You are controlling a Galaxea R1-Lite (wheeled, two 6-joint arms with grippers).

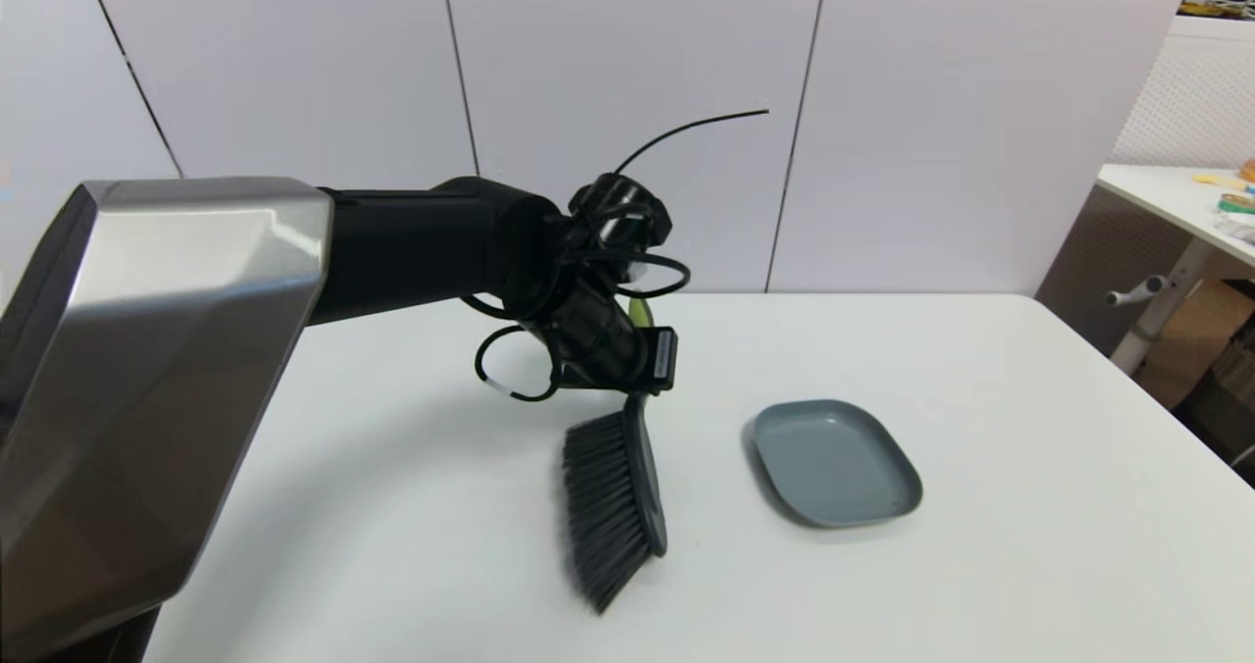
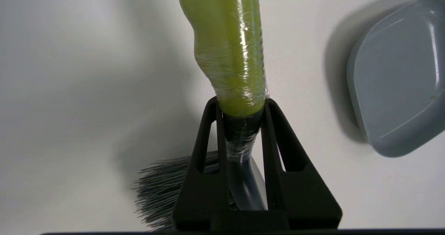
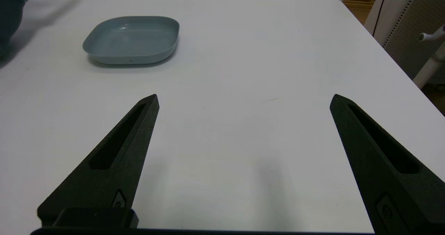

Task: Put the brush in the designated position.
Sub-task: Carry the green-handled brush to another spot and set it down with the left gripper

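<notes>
Left arm: brushed silver metal shell at far left, then matte black tube with looped cables, reaching in over the white surface (image 1: 980, 428). Left hand (image 2: 240, 104) is clamped on the brush (image 1: 613, 506), its two black wedge-shaped slotted fingers (image 2: 203, 148) pressing either side of the dark neck where the lime-green handle meets the head. Handle is glossy, bulged, wrapped in crinkly clear film, rising past the fingertips in the left wrist view. Brush hangs head-down just below the hand, slightly tilted; slim dark grey oval back faces the tray, thick black-grey bristles fan out toward the robot's left, stiff and straight. Bristle ends sit close to the surface near its front-centre; cannot tell if they touch. Soft shadow under it. To the right, near but apart from the brush, a grey tray (image 1: 833, 462): rounded-rectangle, shallow, smooth matte plastic with raised rim, flat on the surface. Right hand (image 3: 243, 99) shows in its wrist view only, fingers spread wide with nothing between them, same black tapered slotted shape, low over bare surface well to the tray's right and nearer the robot. Surface is plain, smooth, white.
</notes>
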